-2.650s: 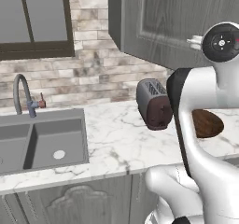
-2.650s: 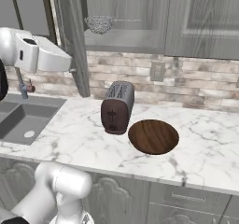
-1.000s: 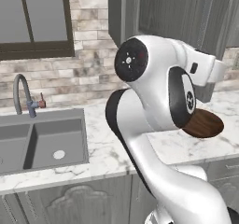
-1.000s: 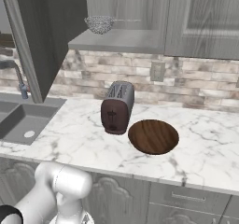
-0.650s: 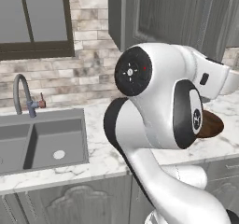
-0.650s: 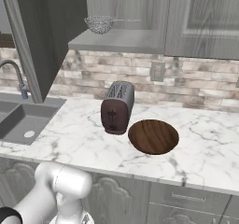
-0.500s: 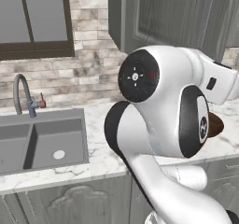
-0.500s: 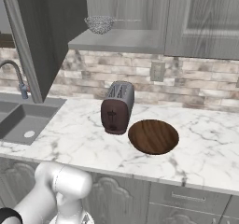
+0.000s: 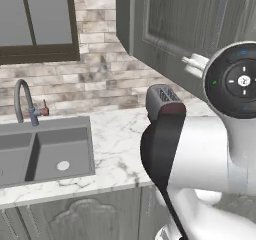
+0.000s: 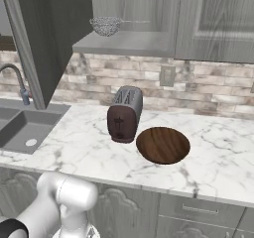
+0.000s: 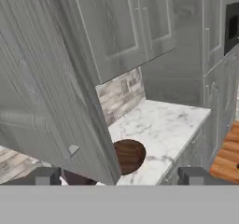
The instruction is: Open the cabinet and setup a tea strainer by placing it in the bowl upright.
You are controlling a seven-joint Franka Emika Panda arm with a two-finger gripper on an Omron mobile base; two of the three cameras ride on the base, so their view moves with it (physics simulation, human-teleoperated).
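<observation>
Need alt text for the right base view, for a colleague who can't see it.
The cabinet door stands open, with the tea strainer on its shelf. Below, on the marble counter, the empty bowl sits beside a toaster.

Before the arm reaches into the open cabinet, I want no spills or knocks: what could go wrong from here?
1. The tall grey cabinet door stands swung out over the counter, close in front of the hand in the hand view; the arm could clip it.
2. The small silvery mesh tea strainer sits near the shelf's front edge; a nudge might drop it.
3. The dark red toaster stands right beside the dark brown wooden bowl, crowding the placement.
</observation>
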